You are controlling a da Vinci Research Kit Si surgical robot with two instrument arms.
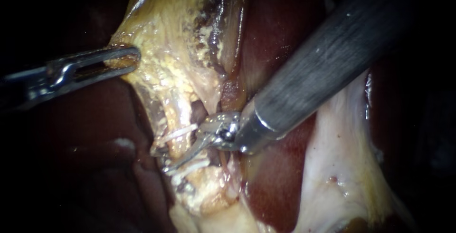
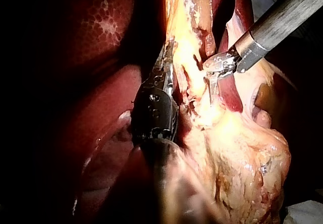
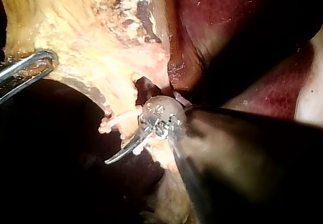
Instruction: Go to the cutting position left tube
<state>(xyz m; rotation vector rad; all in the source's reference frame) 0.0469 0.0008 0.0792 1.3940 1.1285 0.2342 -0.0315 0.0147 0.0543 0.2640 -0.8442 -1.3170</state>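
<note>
Dark-red liver (image 1: 270, 190) as backdrop, glossy, smooth, wet. My left instrument (image 1: 129, 58): slotted steel jaws clamped on edge of yellow, granular fatty tissue (image 1: 166, 66). My right instrument (image 1: 184, 158): thick grey matte shaft, slim curved blades at tip; open or closed, cannot tell. Left tube (image 1: 172, 116), pale thin strand, lies right at that tip. Blades cross it between two white clips (image 1: 179, 133).

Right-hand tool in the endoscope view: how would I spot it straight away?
Find the dark red liver right of centre; the right instrument is the thick grey shaft crossing it from the upper right. Unlike the thin silvery left instrument, it ends in a curved point lying against the yellow tissue.
</note>
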